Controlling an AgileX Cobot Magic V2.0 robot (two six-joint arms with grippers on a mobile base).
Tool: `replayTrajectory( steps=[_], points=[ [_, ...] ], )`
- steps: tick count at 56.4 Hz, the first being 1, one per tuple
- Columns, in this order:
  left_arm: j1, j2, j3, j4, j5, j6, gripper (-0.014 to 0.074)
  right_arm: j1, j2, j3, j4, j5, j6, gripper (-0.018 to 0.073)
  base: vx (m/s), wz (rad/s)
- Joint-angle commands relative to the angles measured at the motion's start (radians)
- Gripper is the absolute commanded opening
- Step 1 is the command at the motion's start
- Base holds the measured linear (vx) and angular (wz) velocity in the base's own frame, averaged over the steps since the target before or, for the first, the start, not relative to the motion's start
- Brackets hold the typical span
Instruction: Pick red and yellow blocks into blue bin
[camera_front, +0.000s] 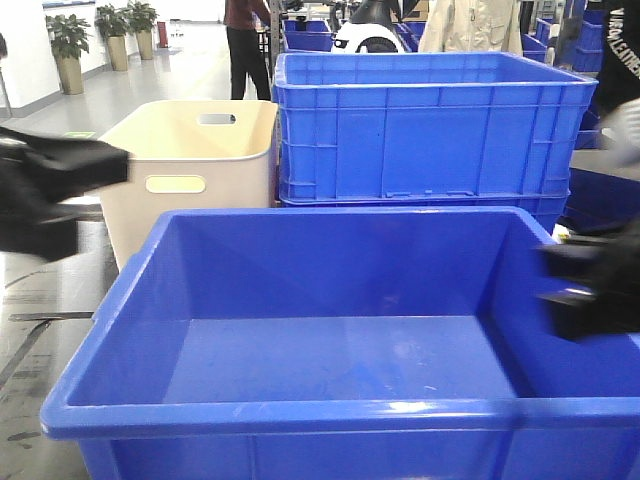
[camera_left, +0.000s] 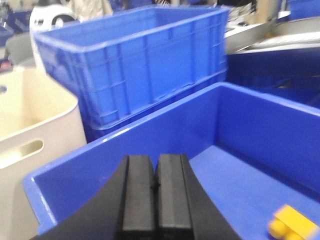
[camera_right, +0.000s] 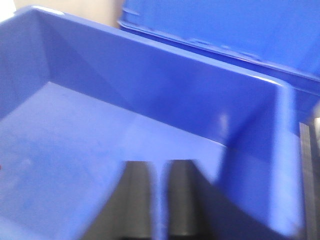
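The left claw (camera_left: 155, 200) was held pressed together, empty, above the bin (camera_front: 300, 415). The right claw (camera_right: 159, 200), blurred, was parted only narrowly. The yellow block (camera_left: 292, 225) lay inside the bin, seemingly already delivered; no red block was seen.

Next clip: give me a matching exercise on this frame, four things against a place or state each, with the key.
Things:
1. yellow block
2. cream tub
3. left gripper
4. stacked blue crates

Place or state:
A. fingers pressed together, holding nothing
B. behind the blue bin, to the right of the tub in the front view
C. lying on the blue bin's floor
D. behind the blue bin's left far corner, oval handle holes in its walls

Pairs: 1-C, 2-D, 3-A, 4-B
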Motion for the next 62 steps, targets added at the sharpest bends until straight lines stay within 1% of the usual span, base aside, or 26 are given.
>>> replayTrajectory(
  steps=[1,6,10,14,17,21,26,30,38,47,62],
  points=[
    [-0.002,-0.098,0.014,0.037,-0.005,-0.069,-0.0001,-0.002,-0.138,0.021,-0.04,-0.034,0.007,-0.0016,0.0,0.0],
    [-0.002,-0.219,0.132,0.061,-0.005,-0.15,0.0,-0.002,-0.31,0.142,-0.043,-0.03,0.018,-0.0014,0.0,0.0],
    [-0.002,-0.322,0.252,0.064,-0.002,-0.177,0.0,-0.002,-0.451,0.231,-0.043,-0.014,0.049,-0.0013,0.0,0.0],
    [-0.002,-0.427,0.385,0.064,-0.013,-0.187,0.0,-0.002,-0.587,0.336,-0.055,0.006,0.067,-0.0013,0.0,0.0],
    [-0.002,-0.508,0.495,0.064,-0.043,-0.202,0.0,-0.002,-0.679,0.402,-0.066,0.016,0.08,-0.0011,0.0,0.0],
    [-0.002,-0.583,0.603,0.056,-0.105,-0.203,0.0,-0.002,-0.791,0.485,-0.083,0.02,0.082,-0.0011,0.0,0.0],
    [-0.002,-0.649,0.709,0.056,-0.192,-0.203,0.0,-0.002,-0.857,0.557,-0.094,0.017,0.083,-0.001,0.0,0.0],
    [-0.002,-0.669,0.75,0.056,-0.216,-0.203,0.0,-0.002,-0.88,0.594,-0.094,0.017,0.081,-0.001,0.0,0.0],
    [-0.002,-0.672,0.784,0.056,-0.164,-0.202,0.0,-0.002,-0.883,0.625,-0.094,0.026,0.078,-0.001,0.0,0.0],
    [-0.002,-0.672,0.787,0.057,-0.097,-0.202,0.0,-0.002,-0.883,0.628,-0.094,0.035,0.078,-0.001,0.0,0.0],
    [-0.002,-0.672,0.787,0.057,-0.092,-0.202,0.0,-0.002,-0.883,0.628,-0.094,0.037,0.078,-0.001,0.0,0.0]
  ],
)
